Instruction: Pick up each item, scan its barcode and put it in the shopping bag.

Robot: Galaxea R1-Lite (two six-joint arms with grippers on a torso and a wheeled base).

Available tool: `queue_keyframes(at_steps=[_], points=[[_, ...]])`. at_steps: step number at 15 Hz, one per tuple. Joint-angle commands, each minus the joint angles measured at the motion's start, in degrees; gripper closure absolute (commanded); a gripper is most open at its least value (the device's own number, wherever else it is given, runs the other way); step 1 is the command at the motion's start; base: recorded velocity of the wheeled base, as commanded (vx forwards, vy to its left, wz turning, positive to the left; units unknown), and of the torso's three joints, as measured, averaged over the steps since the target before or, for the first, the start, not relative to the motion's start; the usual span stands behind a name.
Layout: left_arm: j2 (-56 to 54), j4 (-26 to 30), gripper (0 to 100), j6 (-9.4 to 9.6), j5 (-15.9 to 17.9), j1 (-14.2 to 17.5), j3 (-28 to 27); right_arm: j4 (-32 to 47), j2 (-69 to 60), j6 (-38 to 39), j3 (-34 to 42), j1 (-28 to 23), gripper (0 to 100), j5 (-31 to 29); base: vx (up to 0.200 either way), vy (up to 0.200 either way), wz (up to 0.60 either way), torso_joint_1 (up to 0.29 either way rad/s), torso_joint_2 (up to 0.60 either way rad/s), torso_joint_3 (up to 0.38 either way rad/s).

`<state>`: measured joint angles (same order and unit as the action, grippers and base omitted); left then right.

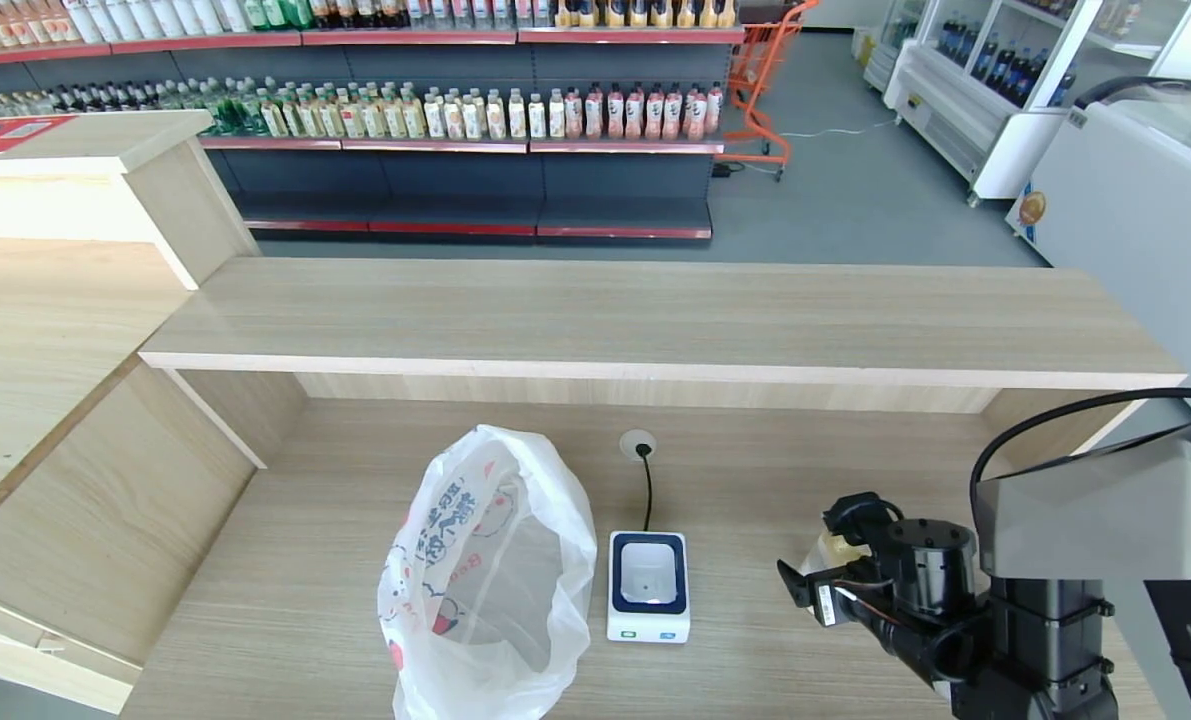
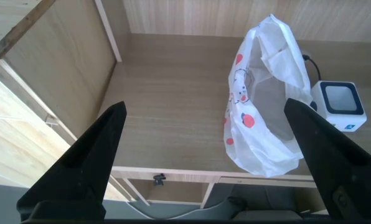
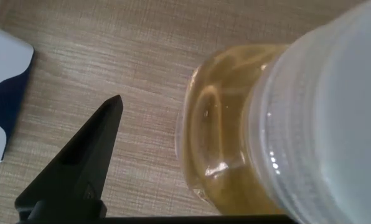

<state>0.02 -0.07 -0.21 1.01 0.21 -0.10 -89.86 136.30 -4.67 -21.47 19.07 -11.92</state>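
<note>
At the right end of the counter (image 1: 285,600), the bottle (image 3: 229,130) sits inside the reach of the right gripper (image 1: 817,562), and that closeness is what the coming move depends on. In the head view only a pale yellow patch of the bottle shows past the gripper's black body. The right wrist view shows it close up, with the white cap nearest the camera and the amber liquid running away toward the wood. Its long axis therefore points roughly along the gripper's line of sight. I judge it to be standing or leaning on the counter, though I cannot tell which.

One finger (image 3: 79,168) of the right gripper is beside the bottle with a strip of bare wood between them, so it is not touching. The other finger is hidden behind the bottle. The jaws look spread around the bottle without clamping it, so the grasp seems not yet made.

The scanner (image 1: 648,585) lies to the robot's left of the bottle, with its window facing up. The bag (image 1: 490,585) stands just beside the scanner on its far side, mouth gaping upward. The order from the right arm is bottle, scanner, bag, and the right arm is plainly the nearer one.

The left gripper (image 2: 205,109) hangs above the left part of the counter, its jaws spread wide and empty. It is near the bag and well apart from the bottle.
</note>
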Motion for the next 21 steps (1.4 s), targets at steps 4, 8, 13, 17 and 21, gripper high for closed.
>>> queue_keyframes(at_steps=[4, 8, 13, 17, 21], points=[[-0.02, -0.01, 0, -0.06, -0.05, 0.06, 0.01, -0.14, 1.16, -1.13, -1.82, 0.27, 0, 0.5, 0.0, 0.0, 0.0, 0.0, 0.0, 0.0], [-0.02, -0.01, 0, -0.06, -0.05, 0.06, 0.01, -0.14, 1.07, -1.22, -3.14, 1.32, 100, 0.32, 0.0, 0.0, 0.0, 0.0, 0.0, 0.0], [-0.02, -0.01, 0, -0.06, -0.05, 0.06, 0.01, -0.14, 1.33, -2.98, -4.28, 1.32, 100, 0.32, 0.0, 0.0, 0.0, 0.0, 0.0, 0.0], [-0.02, -0.01, 0, 0.03, -0.05, 0.06, 0.01, -0.14, 1.07, -2.89, -6.22, 1.41, 100, 0.85, 0.0, 0.0, 0.0, 0.0, 0.0, 0.0], [-0.02, -0.01, 0, 0.03, 0.04, 0.06, 0.01, -0.14, -7.54, 2.91, -5.6, 0.36, 100, 12.19, 0.0, 0.0, 0.0, 0.0, 0.0, 0.0]])
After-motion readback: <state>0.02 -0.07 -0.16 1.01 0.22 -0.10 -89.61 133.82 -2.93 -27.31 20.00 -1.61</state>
